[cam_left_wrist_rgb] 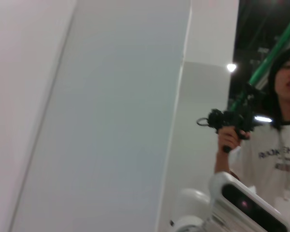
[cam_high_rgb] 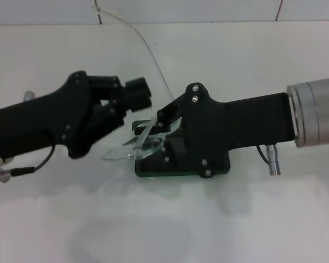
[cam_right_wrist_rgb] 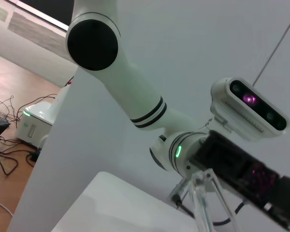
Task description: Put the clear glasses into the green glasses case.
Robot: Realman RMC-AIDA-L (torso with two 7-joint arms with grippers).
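Observation:
The clear glasses (cam_high_rgb: 132, 148) hang tilted over the left end of the green glasses case (cam_high_rgb: 165, 167), one lens jutting past it to the left. The case lies open on the white table, largely covered by my right gripper (cam_high_rgb: 158, 116). That gripper reaches in from the right and is shut on a clear arm of the glasses. My left gripper (cam_high_rgb: 132, 101) comes in from the left and is shut on the glasses too. The right wrist view shows part of the clear glasses (cam_right_wrist_rgb: 203, 195) close up. The left wrist view shows none of these.
A thin clear curved strip (cam_high_rgb: 148, 52) rises from the grippers toward the back of the white table (cam_high_rgb: 236, 60). In the left wrist view a person (cam_left_wrist_rgb: 275, 130) stands off to the side holding a black device. Behind is a white wall.

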